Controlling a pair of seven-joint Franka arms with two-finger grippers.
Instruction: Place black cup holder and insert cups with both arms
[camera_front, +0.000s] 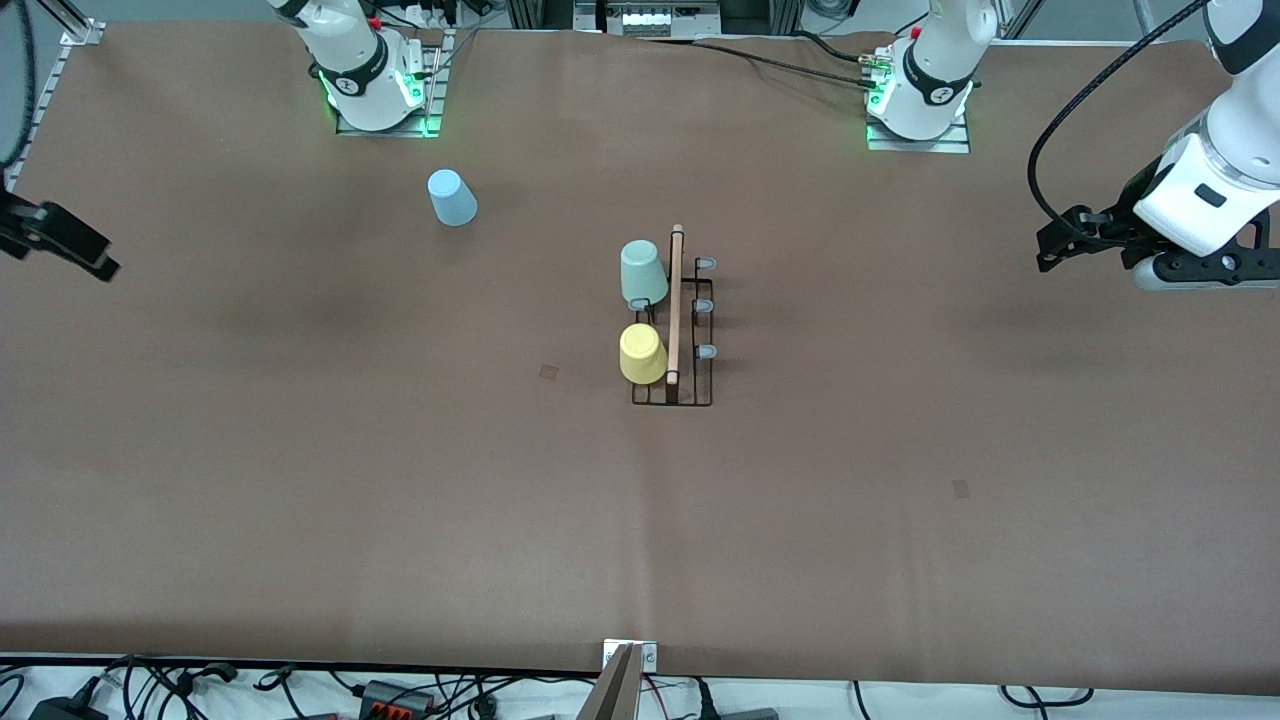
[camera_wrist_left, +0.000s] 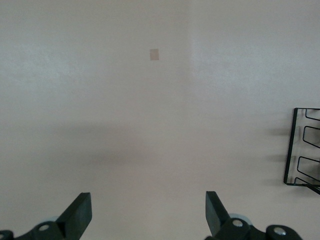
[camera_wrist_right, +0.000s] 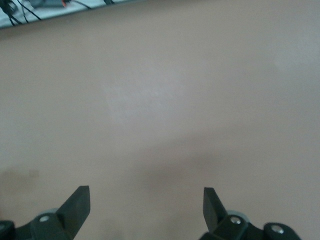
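Two cups are already sitting upside down on the holder (camera_front: 690, 330) in the middle of the bench (camera_front: 300, 450), the green cup (camera_front: 643, 273) and the yellow cup (camera_front: 642, 353), both on the side of the rod (camera_front: 675, 305) that is facing the right arm's end. One cup is waiting loose: the blue cup (camera_front: 452, 197) is standing mouth down on the bench, nearer the robots' bases than the holder and well toward the right arm's end. The holder's long axis, with its wooden rod, is running from the bases toward the front camera, and three grey-tipped prongs (camera_front: 705, 308) on the side facing the left arm are standing bare. The right pincer (camera_front: 60, 240) is hanging over its own edge of the bench with its fingers (camera_wrist_right: 75, 205) spread wide and nothing between them; its wrist view is showing mostly bare surface, with the bench edge and some cables beyond it in the top left corner. The left pincer (camera_front: 1060, 240) is hovering over its end of the bench, also spread wide and empty, with a corner of the holder (camera_wrist_left: 302, 150) peeking into its wrist view. I am judging that the blue cup is the next thing to fetch, and it is lying much closer to the right arm's base than to the left's, roughly between the right pincer and the holder, so the right arm is looking like the natural one to go.
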